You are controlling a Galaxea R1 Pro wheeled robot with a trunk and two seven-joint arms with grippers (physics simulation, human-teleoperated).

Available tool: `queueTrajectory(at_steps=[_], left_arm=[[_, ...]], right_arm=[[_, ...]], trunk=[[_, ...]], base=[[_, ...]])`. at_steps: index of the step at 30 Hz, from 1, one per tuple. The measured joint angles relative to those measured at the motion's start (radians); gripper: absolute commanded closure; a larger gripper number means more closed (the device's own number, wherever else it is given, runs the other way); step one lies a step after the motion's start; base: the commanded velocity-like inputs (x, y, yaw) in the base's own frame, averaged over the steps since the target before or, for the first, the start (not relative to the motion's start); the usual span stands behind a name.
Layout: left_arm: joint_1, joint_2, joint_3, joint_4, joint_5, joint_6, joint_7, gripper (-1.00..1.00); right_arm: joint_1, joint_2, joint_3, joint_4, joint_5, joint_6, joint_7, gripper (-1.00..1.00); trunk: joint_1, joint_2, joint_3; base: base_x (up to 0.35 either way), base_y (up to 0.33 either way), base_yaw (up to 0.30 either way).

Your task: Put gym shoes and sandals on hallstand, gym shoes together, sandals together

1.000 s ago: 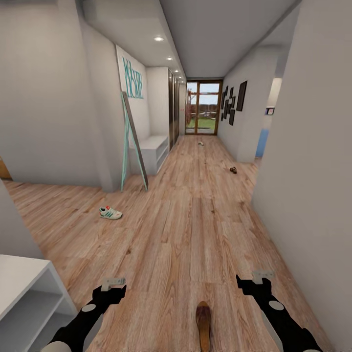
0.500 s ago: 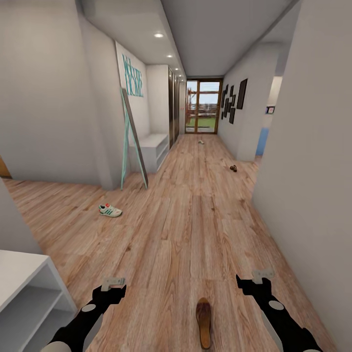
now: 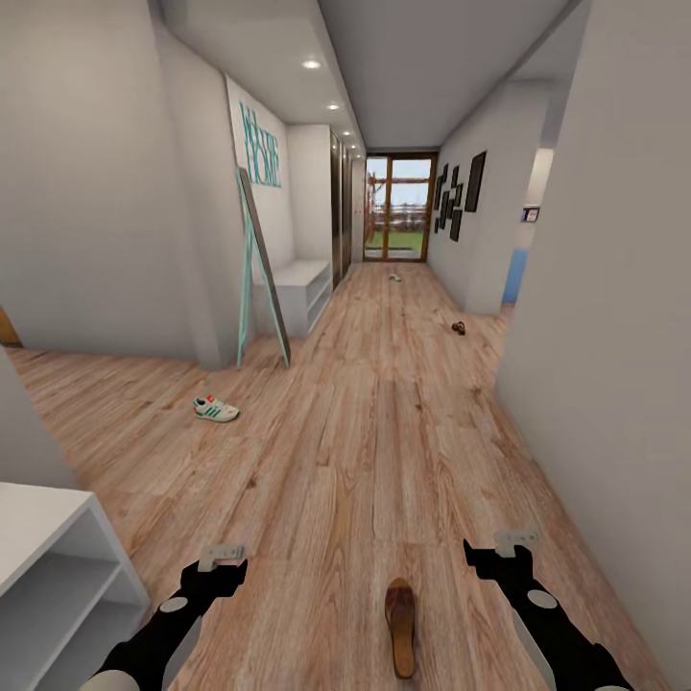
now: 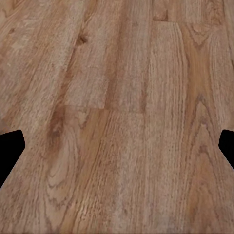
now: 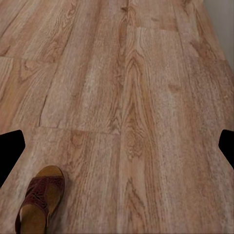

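One brown sandal (image 3: 400, 626) lies on the corridor floor (image 3: 384, 451) between my two arms, and also appears as the sandal (image 5: 41, 201) in the right wrist view. The other sandal (image 3: 458, 328) is far down the corridor on the right. A white gym shoe (image 3: 216, 410) with green stripes lies mid-left; the second gym shoe (image 3: 393, 279) is tiny near the far door. The light grey hallstand (image 3: 43, 537) stands at my near left. My left gripper (image 3: 223, 557) (image 4: 117, 151) and right gripper (image 3: 515, 543) (image 5: 117, 151) hover over the floor, both open and empty.
A teal-framed mirror (image 3: 257, 278) leans on the left wall corner. A low grey bench (image 3: 299, 293) sits beyond it. A grey wall (image 3: 605, 365) runs close along my right side. Glass doors (image 3: 398, 211) close the corridor's far end.
The whole view has shifted: the camera has sunk a little, so the near sandal shows more fully and the shoes sit slightly higher. Both arms hold the same pose.
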Motion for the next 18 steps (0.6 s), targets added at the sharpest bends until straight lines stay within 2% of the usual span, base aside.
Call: queueTrajectory(at_steps=[18], left_arm=[[0.0, 0.0, 0.0, 0.0, 0.001, 0.0, 0.0, -1.0]], right_arm=[[0.0, 0.0, -0.001, 0.0, 0.0, 0.0, 0.0, -1.0]], trunk=[[0.069, -0.126, -0.056]], base=[[0.0, 0.0, -0.007]])
